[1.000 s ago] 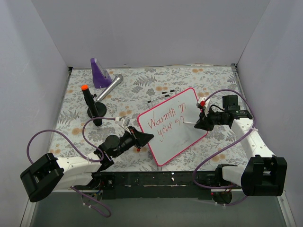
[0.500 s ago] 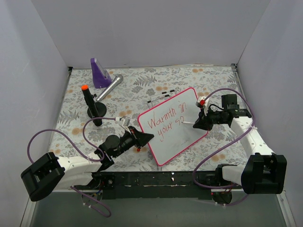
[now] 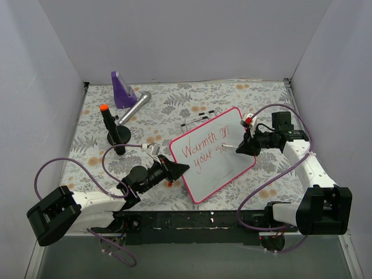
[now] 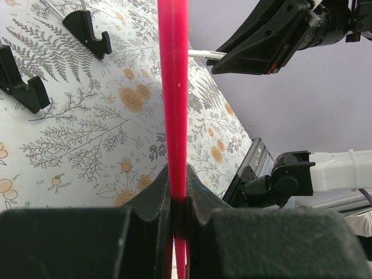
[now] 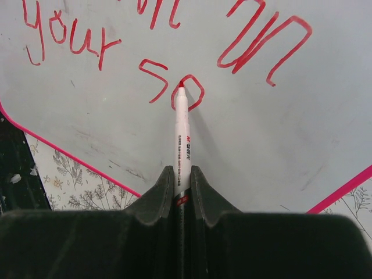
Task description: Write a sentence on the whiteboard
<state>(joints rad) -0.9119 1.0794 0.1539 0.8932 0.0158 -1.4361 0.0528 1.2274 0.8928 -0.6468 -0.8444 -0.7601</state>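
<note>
The sentence (image 3: 203, 152), so far "Warmth in your so", is sitting on the whiteboard (image 3: 216, 174), mid-desk (image 3: 261, 99). The marker (image 5: 181, 145) is touching the "o", pointing straight out from the right gripper (image 5: 179, 174), whose jaws are clenching it. The left gripper (image 4: 174, 181) jaws are pinching the board's frame.

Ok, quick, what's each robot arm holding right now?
Left end effector: closed on the whiteboard frame.
Right end effector: closed on the marker.
</note>
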